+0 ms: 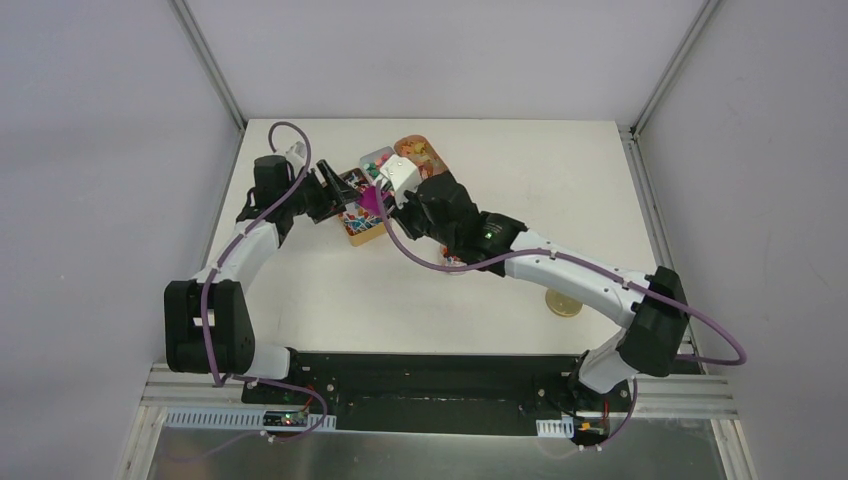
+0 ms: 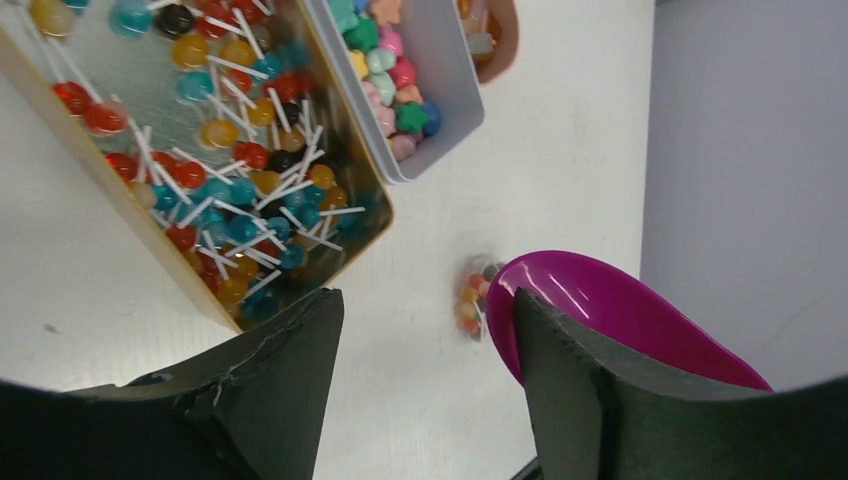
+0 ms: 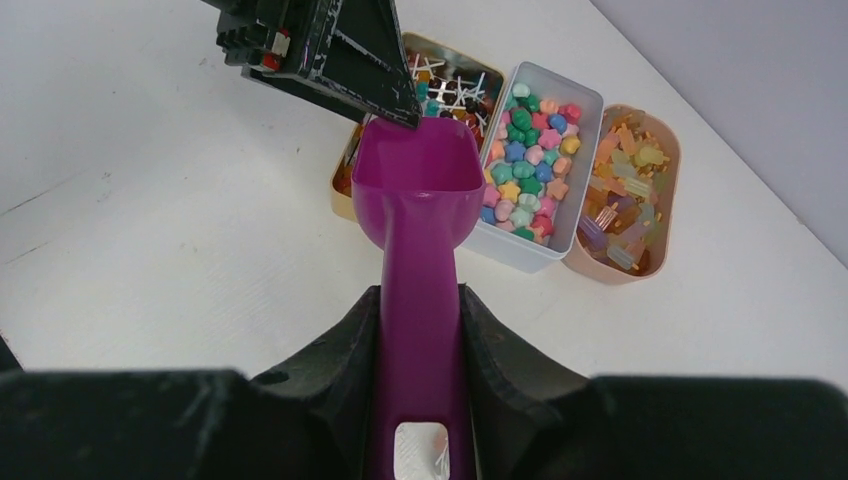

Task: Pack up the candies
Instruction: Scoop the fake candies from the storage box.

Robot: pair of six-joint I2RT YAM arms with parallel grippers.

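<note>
The candies point(image 2: 225, 190) are small round red, blue and orange sweets with thin white sticks, heaped in a gold tin point(image 2: 90, 165). The tin also shows in the top view point(image 1: 362, 228) and in the right wrist view point(image 3: 343, 175). My right gripper point(image 3: 420, 300) is shut on the handle of a purple scoop point(image 3: 418, 180), whose bowl is empty and hangs by the tin's near corner. My left gripper point(image 2: 430, 340) is open and empty, well above the table beside the tin. One of its fingers point(image 3: 345, 55) is at the scoop's far rim.
A white box of star-shaped sweets point(image 3: 530, 160) and a peach tub of gummies point(image 3: 625, 190) stand right of the tin. A small clear container of sweets point(image 2: 470, 295) lies on the table by the scoop. A round gold disc point(image 1: 563, 303) lies near the right arm.
</note>
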